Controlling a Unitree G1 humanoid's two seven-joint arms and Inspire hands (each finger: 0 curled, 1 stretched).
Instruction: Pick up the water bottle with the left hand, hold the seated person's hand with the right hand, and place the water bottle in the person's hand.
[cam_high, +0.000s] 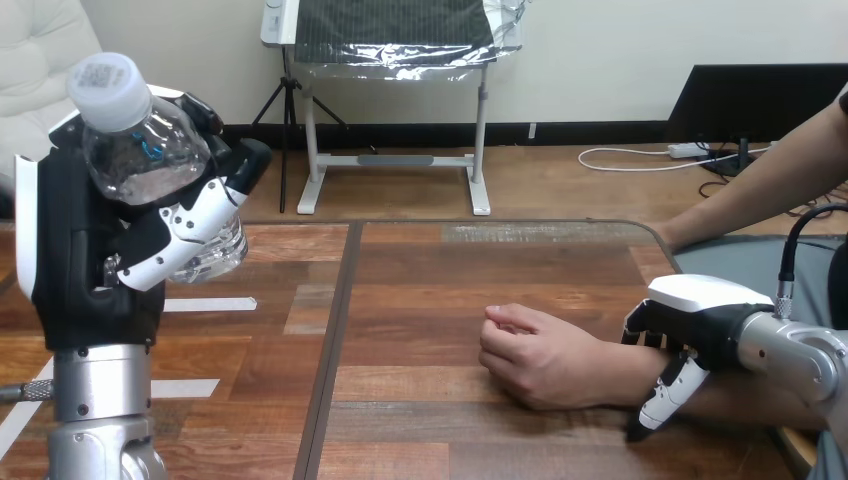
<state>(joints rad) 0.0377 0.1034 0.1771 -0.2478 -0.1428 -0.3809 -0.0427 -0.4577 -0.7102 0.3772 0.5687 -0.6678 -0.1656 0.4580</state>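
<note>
My left hand (85, 255) is raised at the left, shut on a clear water bottle (140, 155) with a white cap (108, 88), which leans toward the camera well above the table. The person's hand (540, 360) rests on the wooden table (420, 270) at the lower right as a loose fist, knuckles up. My right hand (700, 305) sits on the person's wrist just behind that fist, fingers curled over the far side and thumb down the near side. The bottle and the person's hand are far apart.
White tape strips (208, 304) lie on the table's left part, under the raised bottle. A dark seam (335, 350) runs front to back down the tabletop. The person's other arm (770, 180) reaches in at the upper right, above a grey mat (735, 255).
</note>
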